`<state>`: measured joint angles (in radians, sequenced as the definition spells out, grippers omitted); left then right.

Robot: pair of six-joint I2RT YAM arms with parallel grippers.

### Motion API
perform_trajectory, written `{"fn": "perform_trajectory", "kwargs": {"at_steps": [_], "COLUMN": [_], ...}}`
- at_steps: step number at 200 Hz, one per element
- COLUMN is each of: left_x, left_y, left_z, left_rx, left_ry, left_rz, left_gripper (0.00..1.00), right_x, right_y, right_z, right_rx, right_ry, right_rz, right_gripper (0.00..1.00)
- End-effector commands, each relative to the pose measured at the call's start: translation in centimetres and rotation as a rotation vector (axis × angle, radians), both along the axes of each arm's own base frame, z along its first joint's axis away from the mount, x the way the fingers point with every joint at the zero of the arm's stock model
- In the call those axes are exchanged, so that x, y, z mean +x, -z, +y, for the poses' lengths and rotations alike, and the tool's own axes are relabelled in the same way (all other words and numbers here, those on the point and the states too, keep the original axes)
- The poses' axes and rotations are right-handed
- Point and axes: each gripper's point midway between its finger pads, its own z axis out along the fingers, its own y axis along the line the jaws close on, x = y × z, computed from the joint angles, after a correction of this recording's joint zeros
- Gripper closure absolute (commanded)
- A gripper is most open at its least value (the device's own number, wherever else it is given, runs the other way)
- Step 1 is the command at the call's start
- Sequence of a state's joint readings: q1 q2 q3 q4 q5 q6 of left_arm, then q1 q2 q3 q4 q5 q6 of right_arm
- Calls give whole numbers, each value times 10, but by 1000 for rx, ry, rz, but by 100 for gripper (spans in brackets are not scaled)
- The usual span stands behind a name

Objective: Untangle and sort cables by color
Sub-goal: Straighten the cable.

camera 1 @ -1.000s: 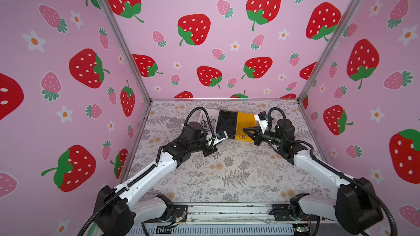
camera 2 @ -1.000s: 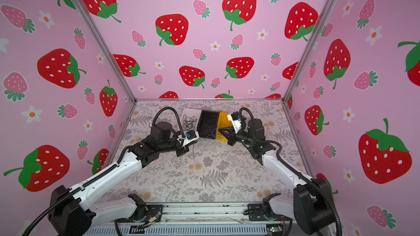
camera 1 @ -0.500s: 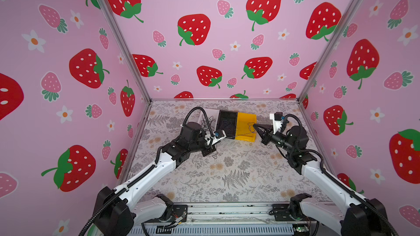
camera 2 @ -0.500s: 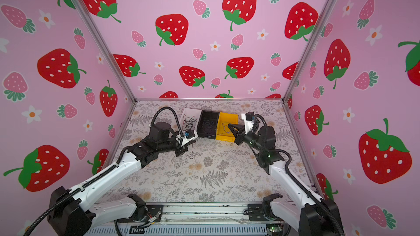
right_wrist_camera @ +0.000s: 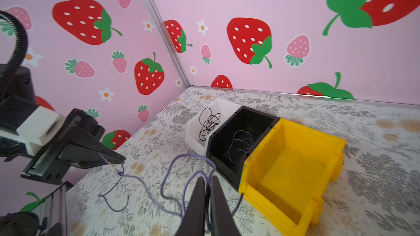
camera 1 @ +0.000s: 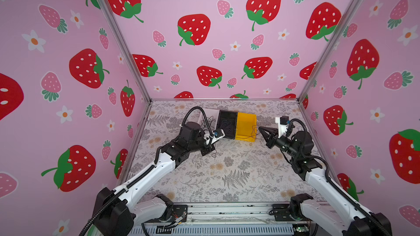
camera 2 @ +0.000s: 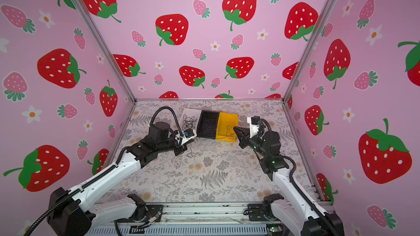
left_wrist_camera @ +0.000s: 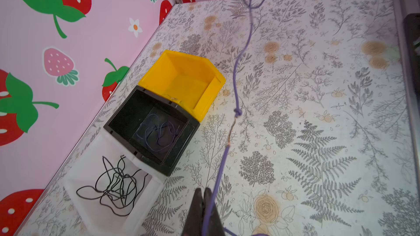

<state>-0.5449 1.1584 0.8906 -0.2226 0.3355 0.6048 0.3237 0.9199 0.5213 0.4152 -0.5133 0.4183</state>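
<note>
Black-fingered and clamped tight, the left tool (left_wrist_camera: 203, 191) pinches a thin purple cable (left_wrist_camera: 237, 111) at its tip, high over the fern-printed surface (left_wrist_camera: 318, 132). In the right wrist view a short loose tail of the same cord curls down below the grip. From there the cable, knotted partway along and with a short bare coppery stretch between the knot and the left tool, climbs in a slack line to the right tool (right_wrist_camera: 207, 180). That tool's fingers (right_wrist_camera: 195, 203) stand almost together with only a sliver of gap, the cord is caught between them, and a limp loop arches out beyond the tips. In both top views the two tools face each other from well apart, both clear of the surface. The left one is in front of the black bin (left_wrist_camera: 180, 152) and the right one is just beside the near right corner of the yellow bin (left_wrist_camera: 163, 71). Three open bins sit touching in a row along the far edge of the surface: a white bin (left_wrist_camera: 145, 200) on the robot's left, the black one in the middle, the yellow one on the right. A loose tangle of black cables (left_wrist_camera: 113, 187) lies in the white bin, and several dark purple cables (left_wrist_camera: 159, 135) lie looped on the floor of the black bin. Pink walls (camera 1: 159, 7) printed with red strawberries and white flowers close in the scene on three sides.
</note>
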Motion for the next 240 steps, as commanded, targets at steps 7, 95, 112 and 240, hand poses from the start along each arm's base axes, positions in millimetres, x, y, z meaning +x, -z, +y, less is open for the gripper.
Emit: {"fn": "perform_trajectory", "kwargs": {"at_steps": [7, 95, 112, 240], "left_x": [-9, -17, -18, 8], "left_y": [12, 17, 10, -97], "left_z": [7, 0, -4, -52], "left_rx": [24, 11, -10, -166], "left_ry": [6, 46, 53, 61], "left_rz": [47, 103, 88, -82], "left_gripper": [100, 100, 100, 100], "right_x": [-5, -9, -16, -28], "right_y": [32, 90, 104, 124], "right_z": [-14, -29, -9, 57], "right_rx": [-54, -183, -184, -286], "right_ry": [58, 121, -7, -296], "right_rz": [84, 222, 270, 170], "right_gripper": [86, 84, 70, 33]}}
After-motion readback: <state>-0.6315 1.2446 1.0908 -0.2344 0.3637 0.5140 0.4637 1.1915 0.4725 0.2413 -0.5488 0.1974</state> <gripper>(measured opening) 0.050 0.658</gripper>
